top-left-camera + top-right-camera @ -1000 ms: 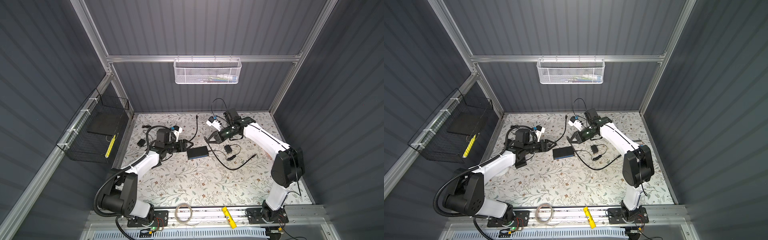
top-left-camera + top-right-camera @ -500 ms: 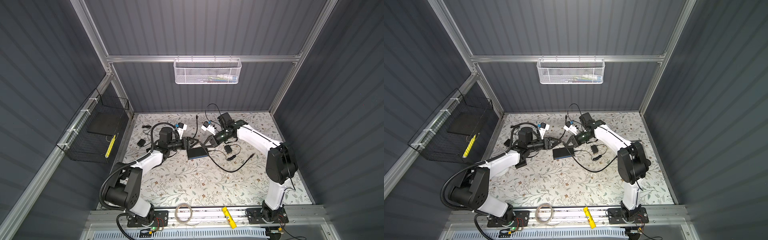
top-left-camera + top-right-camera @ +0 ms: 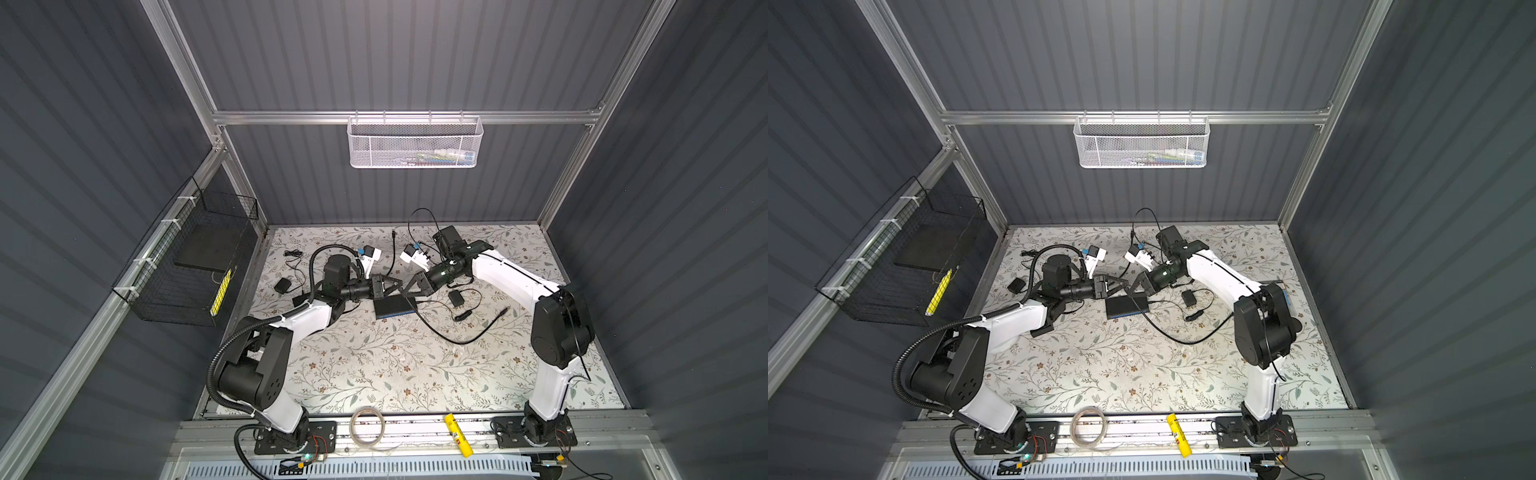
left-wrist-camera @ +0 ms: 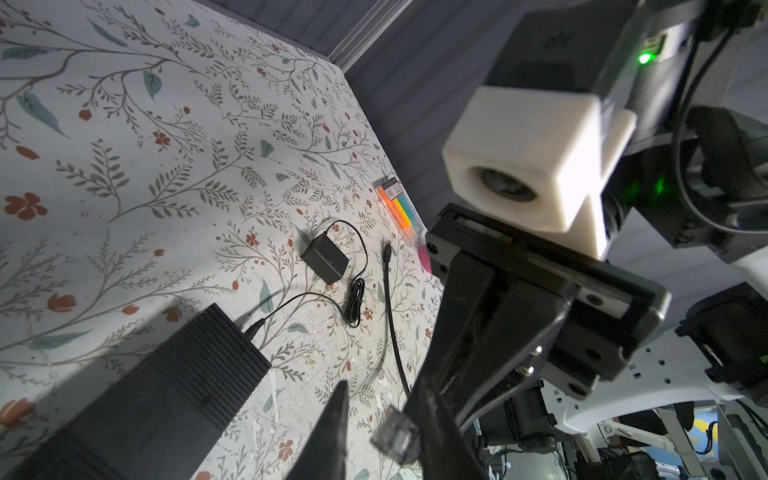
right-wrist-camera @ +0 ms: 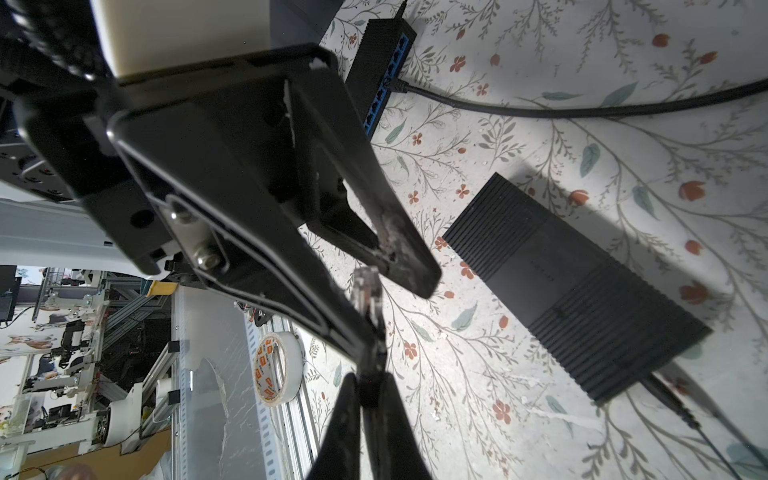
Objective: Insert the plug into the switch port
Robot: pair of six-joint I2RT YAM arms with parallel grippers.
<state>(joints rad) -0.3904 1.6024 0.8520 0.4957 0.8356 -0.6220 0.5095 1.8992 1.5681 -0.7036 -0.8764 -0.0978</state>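
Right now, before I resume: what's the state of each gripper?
Left gripper: open, straddling the plug, not clamped on it.
Right gripper: shut on the cable just behind the plug.

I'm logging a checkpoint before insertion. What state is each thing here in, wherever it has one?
left hand: part open, straddling plug
right hand: shut on cable
plug: in the air, not inserted
switch: lying flat, power lead plugged in
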